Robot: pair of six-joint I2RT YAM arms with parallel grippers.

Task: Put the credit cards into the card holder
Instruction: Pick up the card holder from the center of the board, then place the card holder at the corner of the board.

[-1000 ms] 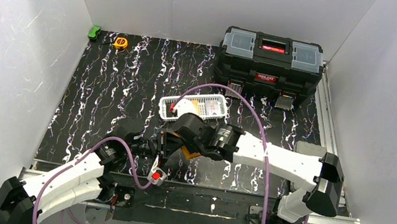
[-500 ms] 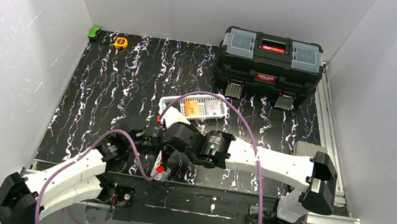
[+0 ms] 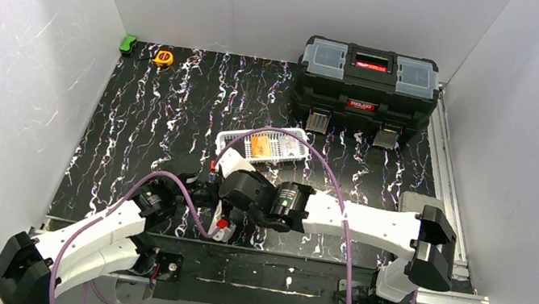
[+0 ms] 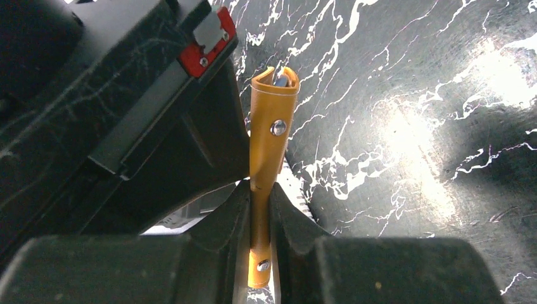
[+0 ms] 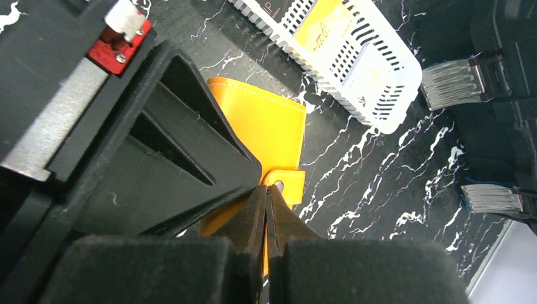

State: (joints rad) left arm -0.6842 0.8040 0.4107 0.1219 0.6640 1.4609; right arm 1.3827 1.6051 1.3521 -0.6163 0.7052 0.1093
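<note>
- The left jaws are clamped on the card holder [image 4: 266,145]. It stands edge-on up the middle of the left wrist view, its snap stud facing the camera and a grey-blue sliver showing in its top fold.
- The right jaws are pressed fully together. Their tips meet at the holder's orange snap tab [image 5: 283,183] in the centre of the right wrist view; whether they pinch it I cannot tell.
- From above, both sets of jaws meet at lower centre, near the bottom edge of the table [image 3: 165,119], hiding the holder.
- Just above them lies a white slotted basket [image 3: 282,152] with an orange card [image 3: 256,147] inside.
- A black toolbox [image 3: 367,82] sits at upper right.
</note>
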